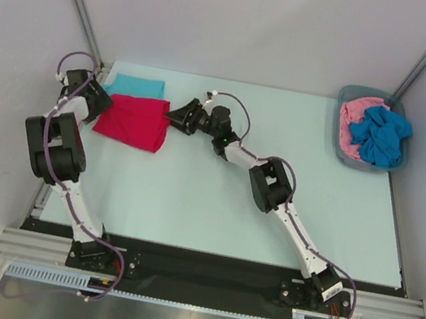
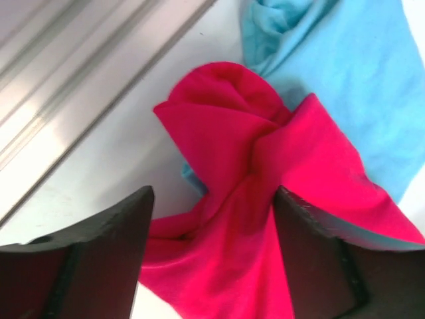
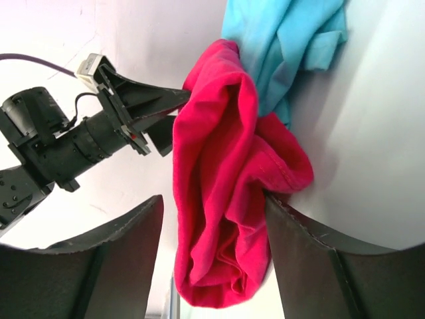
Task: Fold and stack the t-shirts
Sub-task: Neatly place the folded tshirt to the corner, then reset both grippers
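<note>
Up at ten o'clock on the desk [image 1: 207, 192] the red shirt [image 1: 132, 120] lies folded over the teal shirt [image 1: 137, 85], whose far edge shows at its twelve. The left claw [image 2: 212, 198] is at the red shirt's nine o'clock edge, the right claw [image 3: 212, 203] at its three — both released, fingers spread, rumpled red cloth between them. The pink shirt [image 1: 355, 112] and blue shirt [image 1: 378, 135] sit heaped in the bin [image 1: 342, 108] at two o'clock.

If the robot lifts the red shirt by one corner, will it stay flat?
Probably not. The red shirt bunches into soft folds, so it would likely droop and unfold. It looks like thin cloth, so it is probably light.
</note>
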`<state>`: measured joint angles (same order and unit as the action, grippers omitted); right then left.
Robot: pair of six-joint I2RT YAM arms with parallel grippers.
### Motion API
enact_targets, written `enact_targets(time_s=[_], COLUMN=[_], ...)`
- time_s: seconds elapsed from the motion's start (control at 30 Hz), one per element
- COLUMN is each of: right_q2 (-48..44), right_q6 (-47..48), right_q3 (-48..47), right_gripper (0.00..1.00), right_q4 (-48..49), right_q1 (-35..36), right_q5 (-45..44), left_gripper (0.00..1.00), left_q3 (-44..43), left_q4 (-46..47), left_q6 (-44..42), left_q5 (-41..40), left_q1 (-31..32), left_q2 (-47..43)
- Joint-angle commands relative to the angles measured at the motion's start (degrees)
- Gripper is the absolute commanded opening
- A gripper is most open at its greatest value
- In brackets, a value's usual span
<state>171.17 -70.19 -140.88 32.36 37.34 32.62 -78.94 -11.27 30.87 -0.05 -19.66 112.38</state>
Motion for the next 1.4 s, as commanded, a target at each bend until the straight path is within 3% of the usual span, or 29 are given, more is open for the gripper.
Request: enact_targets(time_s=[0.0,0.37,0.6,0.77,0.97,1.2,1.37], right_q2=[-4.7,-13.6,-21.7,-30.6,-46.5,-64.9,-75.8], right_q6=[2.7,7.4,16.9,28.1,37.8,40.8,40.5], right_q3=[5.8,11.0,14.7,17.6,31.3,51.6,63.8], right_gripper=[0.68,0.66,0.66,0.66,0.67,0.67,0.67], right_q4=[0.8,-0.5,-11.0,-26.0,-36.6,-42.4,-45.6], right_q1=[-0.6,-2.4,-4.1,-6.5,-9.1,-13.3,-15.4], right_q5=[2.1,3.2,1.0,-6.1,-15.2,-26.4,-34.5], left_gripper=[0.79,0.83,0.84,0.82,0.8,0.79,0.8], left_q3=[-1.1,2.0,3.2,2.3,-3.0,-8.9,-7.9], left_q4=[-0.2,0.2,1.8,2.1,0.5,-0.7,1.0], left_q6=[-0.4,0.9,1.5,1.2,0.5,0.9,0.8], left_q5=[-4.8,-5.6,-1.9,1.4,0.7,2.9,6.2], left_q1=[-0.3,0.1,3.6,13.1,28.4,41.7,48.3], left_q2=[-4.5,-10.6,-15.8,-17.4,-15.0,-9.5,-7.1])
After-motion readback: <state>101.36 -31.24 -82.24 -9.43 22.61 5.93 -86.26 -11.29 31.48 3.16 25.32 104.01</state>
